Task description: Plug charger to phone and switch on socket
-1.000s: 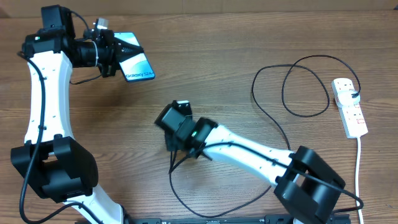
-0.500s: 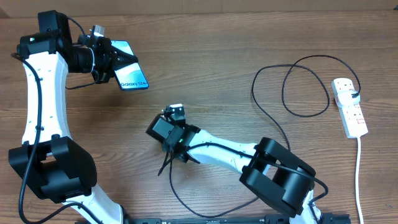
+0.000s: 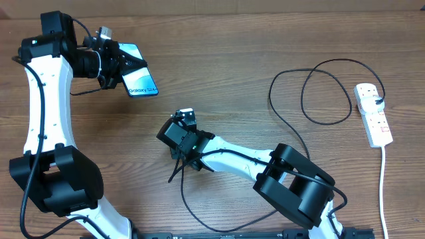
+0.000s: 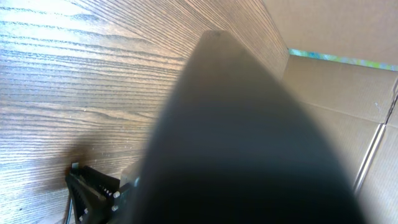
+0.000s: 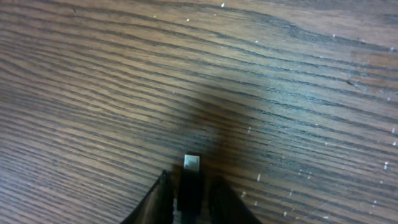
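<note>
while the left gripper point(image 3: 123, 66) is clamped on the phone point(image 3: 139, 79) at far left, its long axis slanting near-right towards the middle, the right gripper point(image 3: 181, 157) (still closing on the tip of the charger point(image 5: 191, 167), it seems) sits near and right of that free end.

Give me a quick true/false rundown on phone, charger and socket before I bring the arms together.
1. The left tool holds the phone. True.
2. The charger is already plugged into the phone. False: its connector tip sits between the right tool's fingers, away from the phone.
3. The charger's black plug sits in the socket. True.
4. The socket lies beside the phone. False: in the overhead view it is far right, the phone upper left.
</note>
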Action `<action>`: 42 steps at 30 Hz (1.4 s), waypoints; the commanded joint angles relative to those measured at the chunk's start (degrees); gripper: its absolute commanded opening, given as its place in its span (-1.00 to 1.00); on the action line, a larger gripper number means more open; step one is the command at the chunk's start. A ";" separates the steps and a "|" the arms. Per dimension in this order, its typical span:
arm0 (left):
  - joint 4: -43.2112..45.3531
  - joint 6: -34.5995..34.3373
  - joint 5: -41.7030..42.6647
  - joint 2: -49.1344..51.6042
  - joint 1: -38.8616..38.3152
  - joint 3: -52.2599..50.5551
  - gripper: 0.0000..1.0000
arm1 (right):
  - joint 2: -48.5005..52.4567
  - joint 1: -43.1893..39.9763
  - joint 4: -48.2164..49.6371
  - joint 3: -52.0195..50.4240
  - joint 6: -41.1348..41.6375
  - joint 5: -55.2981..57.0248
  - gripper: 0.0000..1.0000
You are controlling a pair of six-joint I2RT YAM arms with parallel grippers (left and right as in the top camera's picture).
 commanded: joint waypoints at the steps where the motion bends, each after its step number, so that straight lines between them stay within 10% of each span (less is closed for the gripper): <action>1: -0.15 1.29 1.01 0.07 -0.20 0.85 -0.92 | 1.55 0.09 -0.31 0.20 -0.87 -0.50 -0.74; 19: -0.57 1.57 4.31 0.07 0.09 0.85 -0.92 | -4.85 -1.90 -9.11 2.08 -5.97 -1.60 -0.93; 35: 10.86 5.86 29.88 0.07 -0.09 0.85 -0.92 | -19.67 -26.67 -5.03 1.86 -30.58 -76.39 -0.93; 42: 15.32 6.10 35.28 0.07 -0.90 0.85 -0.91 | -19.67 -29.18 -4.96 1.86 -35.19 -89.11 -0.93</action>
